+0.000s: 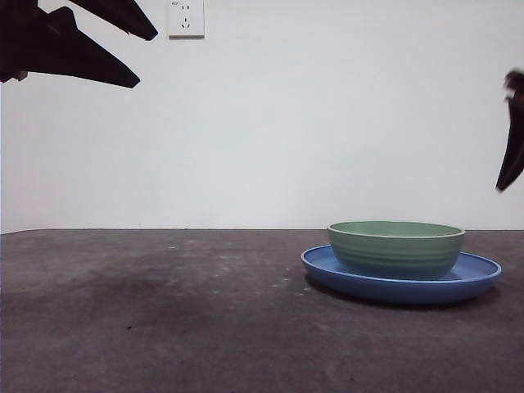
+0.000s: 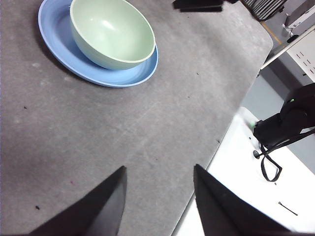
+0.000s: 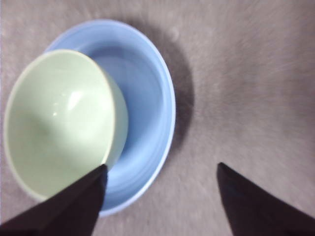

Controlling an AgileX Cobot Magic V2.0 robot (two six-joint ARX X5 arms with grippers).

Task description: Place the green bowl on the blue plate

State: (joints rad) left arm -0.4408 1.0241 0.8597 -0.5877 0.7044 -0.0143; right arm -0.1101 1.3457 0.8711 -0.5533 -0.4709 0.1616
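The green bowl (image 1: 396, 246) stands upright inside the blue plate (image 1: 479, 276) on the right side of the table. Both also show in the left wrist view, bowl (image 2: 112, 32) on plate (image 2: 59, 49), and in the right wrist view, bowl (image 3: 54, 123) on plate (image 3: 147, 98). My right gripper (image 3: 161, 166) is open and empty, above the plate and to one side of it; in the front view it is the dark tip at the right edge (image 1: 513, 139). My left gripper (image 2: 159, 169) is open and empty, high at the top left (image 1: 146, 59), far from the dishes.
A dark grey table (image 1: 164, 311) runs to a white wall with a socket (image 1: 186, 18). In the left wrist view the table's edge (image 2: 216, 142) borders a white stand with a black device and cables (image 2: 280, 128).
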